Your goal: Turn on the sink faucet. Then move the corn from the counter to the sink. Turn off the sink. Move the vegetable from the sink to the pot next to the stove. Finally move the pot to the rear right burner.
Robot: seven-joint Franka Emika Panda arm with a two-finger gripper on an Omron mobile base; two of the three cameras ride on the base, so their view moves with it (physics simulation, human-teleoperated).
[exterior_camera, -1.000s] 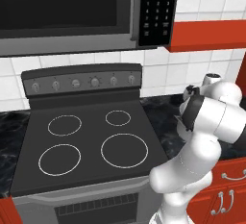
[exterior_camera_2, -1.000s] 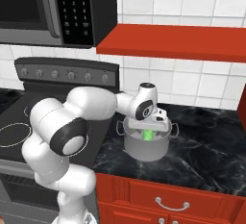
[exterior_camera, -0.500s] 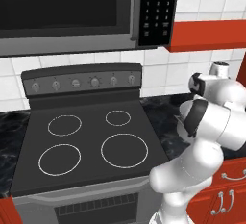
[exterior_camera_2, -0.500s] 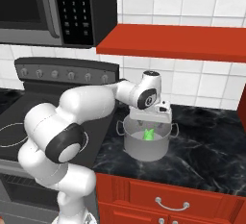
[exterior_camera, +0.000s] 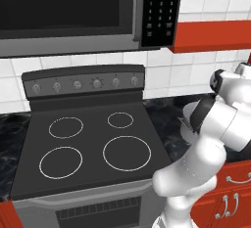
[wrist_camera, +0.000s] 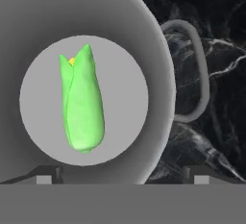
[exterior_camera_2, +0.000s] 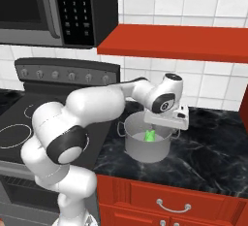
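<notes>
The green-husked corn [wrist_camera: 81, 100] lies flat on the bottom of the grey metal pot [wrist_camera: 151, 45], free of my fingers. The pot [exterior_camera_2: 145, 148] stands on the black marble counter just right of the stove, and the corn [exterior_camera_2: 150, 135] shows inside it. My gripper [exterior_camera_2: 163, 124] hangs open above the pot's right rim, pointing down. In the hand view the gripper [wrist_camera: 122, 177] has its two tips spread wide with nothing between them. The rear right burner [exterior_camera: 120, 120] is bare.
The black stove [exterior_camera: 88, 144] has several ringed burners and a knob panel [exterior_camera: 83, 82] at the back. A microwave [exterior_camera: 73, 11] hangs above it, and a red shelf [exterior_camera_2: 179, 43] juts out over the pot. Red cabinets [exterior_camera_2: 164, 201] lie under the marble counter [exterior_camera_2: 213, 152].
My hand has risen from inside the pot to just above its rim. The corn stays on the pot's bottom, and the pot has not moved.
</notes>
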